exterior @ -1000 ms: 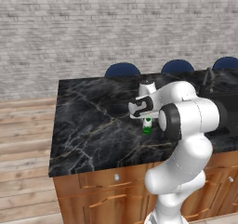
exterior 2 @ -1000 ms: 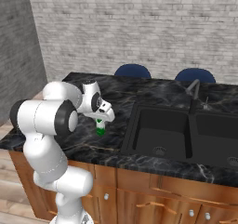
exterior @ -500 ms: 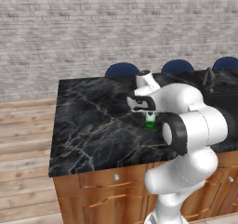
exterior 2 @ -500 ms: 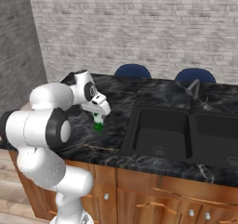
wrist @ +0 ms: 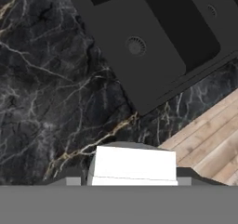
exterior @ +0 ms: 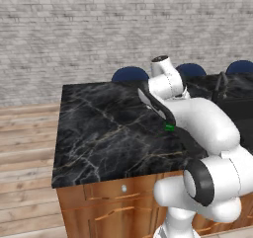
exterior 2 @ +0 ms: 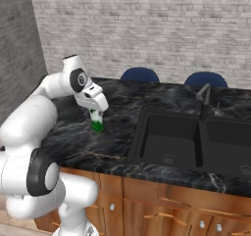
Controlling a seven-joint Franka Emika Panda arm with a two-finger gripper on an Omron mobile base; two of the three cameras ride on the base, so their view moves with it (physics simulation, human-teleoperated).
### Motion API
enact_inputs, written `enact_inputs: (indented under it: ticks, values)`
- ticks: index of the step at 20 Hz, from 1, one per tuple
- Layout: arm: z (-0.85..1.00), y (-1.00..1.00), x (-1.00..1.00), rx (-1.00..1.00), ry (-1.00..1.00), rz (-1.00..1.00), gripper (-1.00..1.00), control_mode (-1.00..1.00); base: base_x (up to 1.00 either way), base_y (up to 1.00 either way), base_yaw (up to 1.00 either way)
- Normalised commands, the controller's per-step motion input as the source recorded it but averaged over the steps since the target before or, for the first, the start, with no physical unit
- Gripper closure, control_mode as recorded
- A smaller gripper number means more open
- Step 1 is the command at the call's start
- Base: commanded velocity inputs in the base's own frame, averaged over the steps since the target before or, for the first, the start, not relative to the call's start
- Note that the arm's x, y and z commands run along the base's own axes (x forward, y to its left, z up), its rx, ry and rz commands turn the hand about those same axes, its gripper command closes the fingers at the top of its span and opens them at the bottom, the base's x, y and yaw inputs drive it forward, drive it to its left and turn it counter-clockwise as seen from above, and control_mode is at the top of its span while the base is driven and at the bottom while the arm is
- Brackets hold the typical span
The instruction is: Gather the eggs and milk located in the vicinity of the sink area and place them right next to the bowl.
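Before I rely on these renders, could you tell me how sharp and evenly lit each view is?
Left base view: soft and slightly blurred, lighting flat, the arm hiding all but a green sliver of the milk. Right base view: similar softness, even light, a faint shadow under the carton; the sink basins are dark with little detail. Hand view: marble veins fairly crisp, the carton's white top near the gripper bright and featureless.

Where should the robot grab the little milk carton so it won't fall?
Up high on its flat side walls, coming from above. The milk carton is upright with straight white sides over a green bottom, and the gripper already pinches it that way.
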Motion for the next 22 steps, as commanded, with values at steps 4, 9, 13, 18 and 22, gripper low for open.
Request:
enact_inputs:
  ticks: [4, 9, 13, 18, 22]
  values:
    - [0.77, -0.03, -0.86, 0.0, 0.01, 0.0, 1.0, -1.0, 0.0, 0.0, 0.0]
    - [0.42, 0.0, -0.98, 0.0, -0.01, 0.0, 1.0, -1.0, 0.0, 0.0, 0.0]
    - [0.44, -0.01, -0.64, 0.0, -0.02, 0.0, 1.0, -1.0, 0.0, 0.0, 0.0]
    - [0.16, 0.0, -0.2, 0.0, 0.0, 0.0, 1.0, -1.0, 0.0, 0.0, 0.0]
    - [0.01, 0.0, -0.09, 0.0, 0.0, 0.0, 1.0, 1.0, -0.12, -0.02, 0.0]
